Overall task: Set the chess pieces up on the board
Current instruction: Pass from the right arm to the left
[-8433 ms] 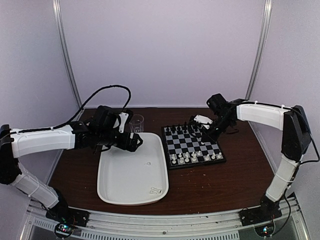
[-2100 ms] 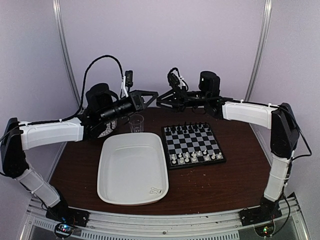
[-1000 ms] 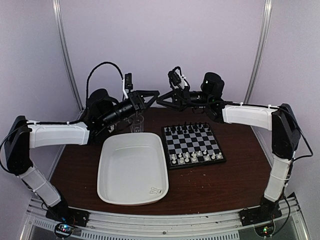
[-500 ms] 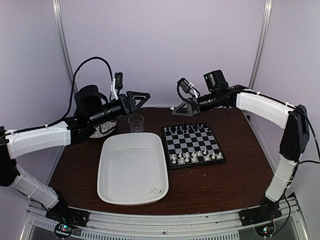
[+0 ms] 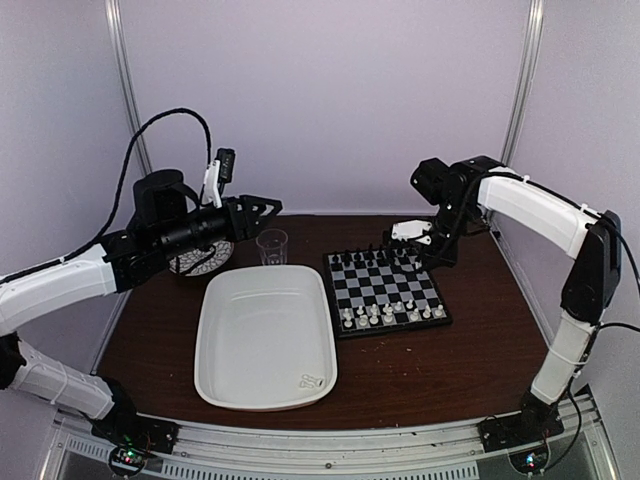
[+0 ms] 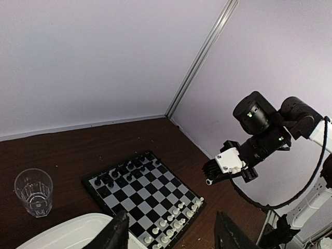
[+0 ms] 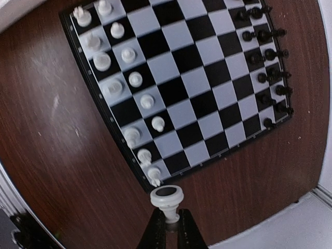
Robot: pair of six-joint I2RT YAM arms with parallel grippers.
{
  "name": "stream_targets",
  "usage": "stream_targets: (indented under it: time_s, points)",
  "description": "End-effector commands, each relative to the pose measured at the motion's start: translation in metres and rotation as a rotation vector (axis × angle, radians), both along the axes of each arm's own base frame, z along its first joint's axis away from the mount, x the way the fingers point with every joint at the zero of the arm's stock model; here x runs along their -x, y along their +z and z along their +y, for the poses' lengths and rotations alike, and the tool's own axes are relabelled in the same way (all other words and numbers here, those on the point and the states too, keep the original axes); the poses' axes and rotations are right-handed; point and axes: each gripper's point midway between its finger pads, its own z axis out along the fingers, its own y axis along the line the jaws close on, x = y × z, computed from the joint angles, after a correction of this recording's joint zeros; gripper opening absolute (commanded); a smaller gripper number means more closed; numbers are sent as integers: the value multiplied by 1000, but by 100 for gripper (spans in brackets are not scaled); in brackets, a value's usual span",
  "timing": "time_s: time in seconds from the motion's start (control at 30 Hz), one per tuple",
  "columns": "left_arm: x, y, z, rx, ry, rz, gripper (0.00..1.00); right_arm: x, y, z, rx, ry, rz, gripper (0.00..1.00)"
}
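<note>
The board lies right of centre, with white chess pieces along its near rows and black pieces along the far rows. My right gripper hovers over the board's far right corner. In the right wrist view it is shut on a small white chess piece, held base outward just off the board's corner. My left gripper is raised at the left, and its jaws are open and empty. A few white pieces lie in the tray.
A white oblong tray sits left of the board. A clear plastic cup stands behind the tray, also seen in the left wrist view. Aluminium frame posts stand at the back corners.
The two grippers were tip to tip in mid-air. The left gripper opened and drew back left. The right arm swung right and down over the board with the white piece.
</note>
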Motion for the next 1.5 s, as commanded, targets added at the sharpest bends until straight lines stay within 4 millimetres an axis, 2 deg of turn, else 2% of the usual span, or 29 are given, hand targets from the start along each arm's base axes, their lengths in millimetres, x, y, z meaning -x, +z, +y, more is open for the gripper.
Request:
stream_targets:
  time_s: [0.0,0.13,0.27,0.63,0.9,0.97,1.03,1.13,1.23,1.37,1.47]
  points:
    - [0,0,11,-44,29,-46,56,-5,-1,-59,427,150,-39,0]
    - [3,-4,13,-47,31,-43,56,-8,-13,-73,614,208,-8,0]
    - [5,-9,16,-51,34,-37,57,-8,-24,-74,701,233,46,1]
    - [8,-22,18,-56,34,-6,57,-7,-59,-62,758,266,143,2]
    - [6,-31,15,-73,28,16,57,-11,-69,-55,750,268,156,2]
    - [4,-39,14,-99,28,30,57,-12,-62,-49,711,264,145,2]
    - [2,-48,14,-126,34,49,58,-7,-46,-35,617,250,148,1]
    - [0,-66,13,-169,21,93,61,7,-11,-2,396,222,170,1]
    - [3,-87,9,-207,-23,165,62,30,20,33,158,225,218,1]
    - [21,-104,-17,-150,-214,244,61,58,45,70,-35,255,248,2]
    - [33,-105,-36,-72,-342,308,60,70,56,89,-99,296,232,2]
